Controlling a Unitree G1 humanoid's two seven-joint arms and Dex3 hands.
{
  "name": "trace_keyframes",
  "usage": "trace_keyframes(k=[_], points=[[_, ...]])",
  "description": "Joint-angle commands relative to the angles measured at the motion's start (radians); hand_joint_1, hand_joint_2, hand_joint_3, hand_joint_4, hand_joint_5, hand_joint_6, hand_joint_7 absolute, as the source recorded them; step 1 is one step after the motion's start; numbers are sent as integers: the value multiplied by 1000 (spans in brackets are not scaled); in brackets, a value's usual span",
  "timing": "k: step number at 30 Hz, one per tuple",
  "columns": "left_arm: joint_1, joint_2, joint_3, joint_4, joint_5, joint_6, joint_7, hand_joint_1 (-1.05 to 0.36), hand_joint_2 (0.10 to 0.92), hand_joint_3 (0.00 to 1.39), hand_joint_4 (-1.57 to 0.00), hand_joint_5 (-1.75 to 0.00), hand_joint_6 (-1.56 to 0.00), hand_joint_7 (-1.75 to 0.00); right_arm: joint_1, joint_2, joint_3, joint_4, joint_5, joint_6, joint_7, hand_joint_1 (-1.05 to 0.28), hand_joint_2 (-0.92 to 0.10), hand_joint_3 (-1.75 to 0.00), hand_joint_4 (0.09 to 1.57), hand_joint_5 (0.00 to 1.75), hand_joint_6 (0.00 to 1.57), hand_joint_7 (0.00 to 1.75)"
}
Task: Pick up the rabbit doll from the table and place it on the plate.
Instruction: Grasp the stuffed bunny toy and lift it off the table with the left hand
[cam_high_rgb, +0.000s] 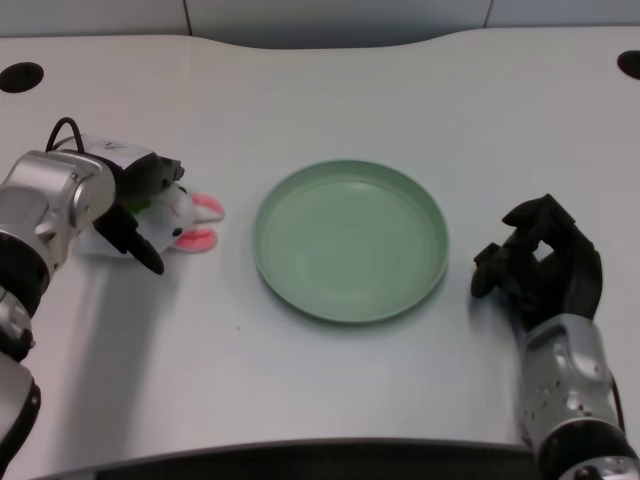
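The left hand (140, 205) is seen open at the rabbit doll (188, 222), left of the plate (350, 240); slippage is judged possible, the ears being left ungripped.

A white table (330, 400) was seen filling nearly the whole head view, its surface smooth and faintly glossy. A round dark hole (21, 76) was set into the tabletop at the far left corner, and a second dark hole (630, 64) was partly cut off by the picture's right edge at the far right corner. The table's far edge was shaped in a gentle curve, beyond which a pale grey wall (340, 18) with thin vertical seams was visible. A dark strip (300, 462) was seen along the table's near edge.
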Motion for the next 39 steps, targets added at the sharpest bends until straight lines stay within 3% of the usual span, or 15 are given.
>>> trace_keyframes(k=[1,3,6,10,13,18,22,23,26,29,32,35,37,38,39], points=[[-5,1,-26,16,20,-10,25,-1047,900,2,-75,-83,-157,-33,2,1,0,-4,4,-9,4,-1048,-593,-1289,1572,1479,1154,1746],[-4,4,-35,19,29,-12,35,-1040,907,5,-70,-86,-165,-33,1,1,2,-7,1,0,-7,-1048,-597,-1290,1572,1483,1156,1746],[-4,7,-54,24,48,-11,56,-1030,904,2,-58,-88,-170,-30,2,-1,1,1,1,-13,4,-1048,-600,-1282,1567,1475,1150,1746],[1,12,-88,39,85,-24,131,-1013,894,0,-72,-109,-180,-28,3,2,1,-5,2,-9,0,-1048,-598,-1269,1571,1465,1149,1746],[1,11,-109,56,103,-30,175,-966,896,2,-89,-127,-191,-26,4,5,-3,-6,8,-12,9,-1048,-598,-1268,1572,1465,1144,1746],[6,15,-146,82,138,-48,267,-882,875,0,-165,-182,-275,-44,3,6,0,-10,3,-7,-3,-1048,-597,-1271,1572,1470,1154,1746],[13,15,-164,99,158,-51,339,-854,850,0,-238,-233,-356,-61,4,5,1,-12,3,-7,-1,-1048,-597,-1275,1572,1474,1157,1746],[16,15,-163,102,156,-54,360,-832,838,0,-282,-280,-396,-63,4,5,2,-14,1,-4,-4,-1048,-597,-1277,1572,1474,1158,1746],[19,15,-162,111,149,-64,387,-734,810,0,-220,-845,-604,-46,5,5,1,-16,4,-2,-2,-1048,-591,-1282,1572,1478,1159,1746],[13,14,-155,116,137,-75,369,-618,796,0,-261,-1110,-769,-122,6,4,3,-14,1,-8,-1,-1048,-594,-1287,1572,1471,1159,1746],[10,13,-162,116,141,-72,363,-517,786,0,-342,-1218,-822,-191,8,6,7,-20,-5,-8,-11,-1048,-605,-1292,1572,1472,1160,1746],[14,11,-181,118,165,-62,414,-470,769,0,-568,-1054,-880,-179,8,7,9,-23,-6,-2,-17,-1048,-611,-1296,1572,1483,1159,1746],[15,10,-182,121,167,-62,426,-454,763,0,-622,-1008,-903,-163,8,7,10,-25,-6,-1,-18,-1048,-612,-1298,1572,1488,1161,1746],[18,11,-184,125,170,-70,446,-452,762,0,-631,-1000,-908,-158,8,6,8,-22,-3,-2,-11,-1048,-612,-1299,1572,1490,1161,1746],[19,11,-186,128,172,-78,459,-377,769,2,-708,-1181,-972,-155,7,4,6,-18,1,-2,-4,-1048,-604,-1293,1569,1490,1157,1746]])
